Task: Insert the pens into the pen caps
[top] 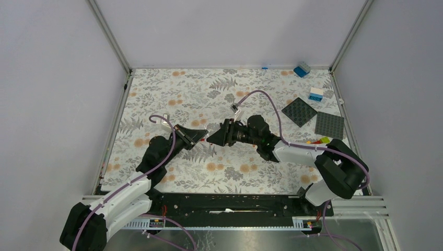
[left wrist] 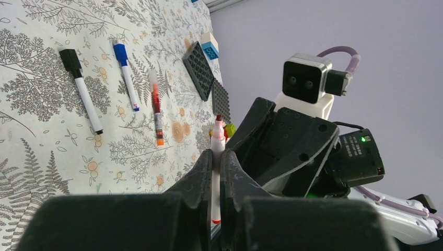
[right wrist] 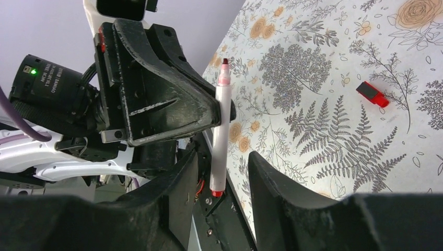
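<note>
Holds a pen [right wrist: 221, 104] off the bench [top: 209, 89] in the left pincer [left wrist: 217, 159], clamped shut on the mid-barrel, with the red nib bare and both ends left free for a second grip. Poses the right pincer [right wrist: 223, 162] against it over the middle of the bench, parted and straddling the red tail end, with a gap on either side and no contact yet, going by the right wrist view. Reads as a handover or re-grip, judging from the pose: probably a hold by the tail, so as to aim the nib at a cap. Leaves the red cap [right wrist: 372, 94] lying on its side on the bench, well apart from both pincers and untouched, matching the nib in colour and so likely meant for this pen. Shows three more pens side by side on the bench in the left wrist view, a black pen [left wrist: 81, 89], a blue pen [left wrist: 125, 76] and a red pen [left wrist: 156, 110], clear of the arms and out of the way of the exchange. Calls for a square closure on the thin barrel before any release by the left, otherwise risking a tilt or a drop.
</note>
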Robot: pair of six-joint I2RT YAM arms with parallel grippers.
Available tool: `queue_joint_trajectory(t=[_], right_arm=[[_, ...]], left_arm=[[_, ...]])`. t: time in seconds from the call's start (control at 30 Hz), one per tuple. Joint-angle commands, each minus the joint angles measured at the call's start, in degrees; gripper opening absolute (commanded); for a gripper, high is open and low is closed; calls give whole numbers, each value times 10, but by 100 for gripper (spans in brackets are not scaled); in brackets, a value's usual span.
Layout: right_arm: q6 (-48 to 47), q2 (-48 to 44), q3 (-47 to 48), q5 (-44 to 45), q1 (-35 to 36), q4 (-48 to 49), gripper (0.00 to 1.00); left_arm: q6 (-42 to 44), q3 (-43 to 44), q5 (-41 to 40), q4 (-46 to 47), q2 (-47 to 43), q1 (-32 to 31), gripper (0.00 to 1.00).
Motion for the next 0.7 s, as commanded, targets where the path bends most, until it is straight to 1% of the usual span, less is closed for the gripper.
queue_joint_trajectory(t=[0.0, 0.37, 0.43, 0.57, 0.67], right_arm=[[5, 12, 30, -17, 9, 31, 45], [6, 19, 37, -22, 14, 29, 32], [5, 21, 38, -22, 15, 29, 26], [5, 24, 39, -21, 16, 28, 17], [2, 28, 43, -19, 17, 19, 6]], left_arm=[[-3, -8, 5, 40, -11, -1, 0], [-1, -8, 3, 37, -12, -1, 0], [0, -9, 2, 38, -11, -1, 0], [0, -10, 1, 38, -9, -2, 0], [1, -11, 2, 38, -9, -2, 0]])
